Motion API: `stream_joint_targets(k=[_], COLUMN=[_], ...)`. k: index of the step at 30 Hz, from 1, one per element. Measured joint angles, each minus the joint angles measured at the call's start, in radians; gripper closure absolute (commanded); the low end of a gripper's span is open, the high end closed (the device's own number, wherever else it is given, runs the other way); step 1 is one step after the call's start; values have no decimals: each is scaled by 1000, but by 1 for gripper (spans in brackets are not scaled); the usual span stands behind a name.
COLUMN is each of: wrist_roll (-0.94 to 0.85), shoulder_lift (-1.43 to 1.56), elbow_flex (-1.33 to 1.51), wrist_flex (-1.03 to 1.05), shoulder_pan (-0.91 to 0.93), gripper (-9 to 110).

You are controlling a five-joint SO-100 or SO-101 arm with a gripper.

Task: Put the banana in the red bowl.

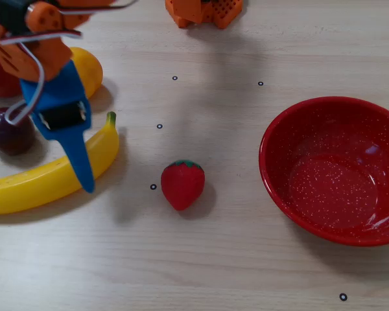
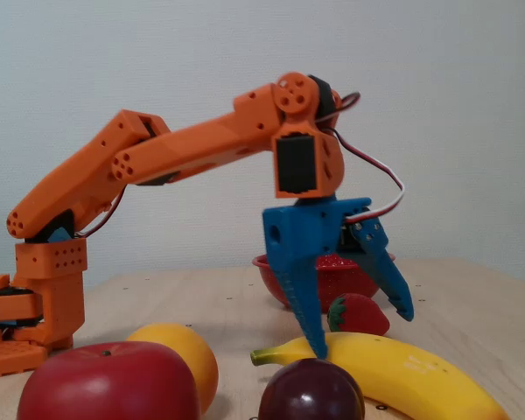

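Two blue fingers of the gripper [image 2: 363, 332] stand spread wide over the banana [image 1: 48, 178], one tip touching it. In a fixed view looking down, the banana lies at far left, the strawberry [image 1: 182, 184] mid-table, the red bowl [image 1: 337, 170] at right.

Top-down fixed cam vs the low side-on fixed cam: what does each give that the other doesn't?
Top-down only: the red bowl's empty speckled inside, and small ring marks on the table.
Side-on only: the whole orange arm and the open pincer straddling the banana.
Both: banana, strawberry, plum, apple, yellow-orange fruit.
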Motion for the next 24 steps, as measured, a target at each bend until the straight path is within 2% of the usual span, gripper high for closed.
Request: stream_joint_targets(k=[8,12,20,24], wrist_roll=[3,80,192,219], shoulder_lift=[-49,-49,-49,-80], elbow_flex=[-15,-17,-17,-17], wrist_flex=[-12,-25,-219,-224], shoulder_pan=[2,-8,-91,-109], gripper=[50,50,54,58])
